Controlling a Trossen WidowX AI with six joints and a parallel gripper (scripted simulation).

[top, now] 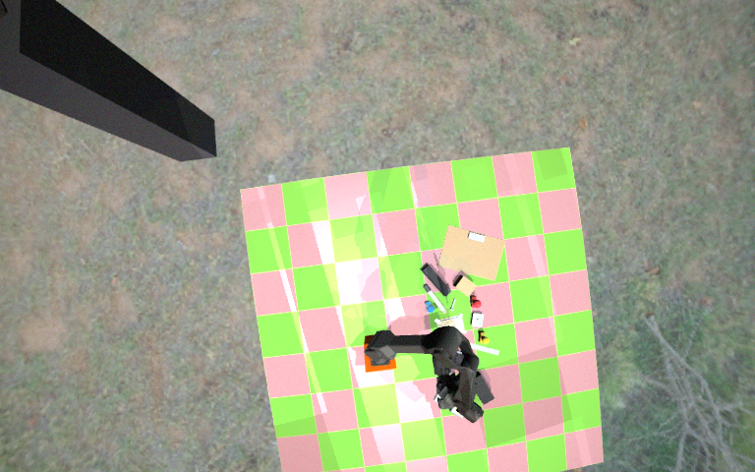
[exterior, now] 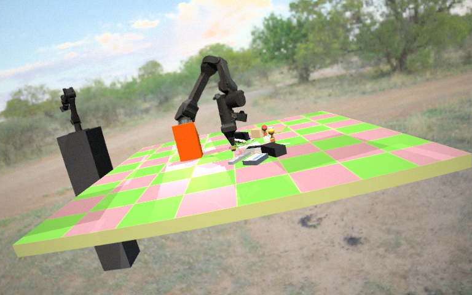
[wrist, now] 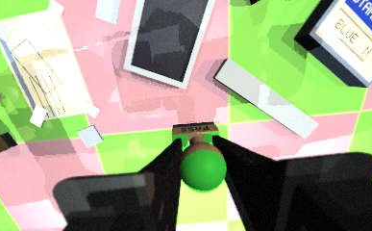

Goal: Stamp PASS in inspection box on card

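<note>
In the wrist view my gripper (wrist: 197,141) is shut on the PASS stamp (wrist: 203,168), which has a green round knob and a tan base with its lettered edge facing forward. The stamp hangs over the seam between a pink and a green tile. The ink pad (wrist: 170,38), a dark rectangle in a white frame, lies just ahead of it. The cream card (wrist: 34,72) with its outlined box lies ahead to the left. In the exterior view the gripper (exterior: 232,143) points straight down close over the bench. In the top view the arm hides it.
A long white bar (wrist: 264,96) (exterior: 238,157) lies ahead right. A box labelled as a blue stamp pad (wrist: 356,38) (exterior: 255,158) sits at the far right. A red-knobbed stamp (top: 475,301) and a yellow-knobbed stamp (top: 482,337) stand nearby. A cardboard sheet (top: 472,251) lies further off.
</note>
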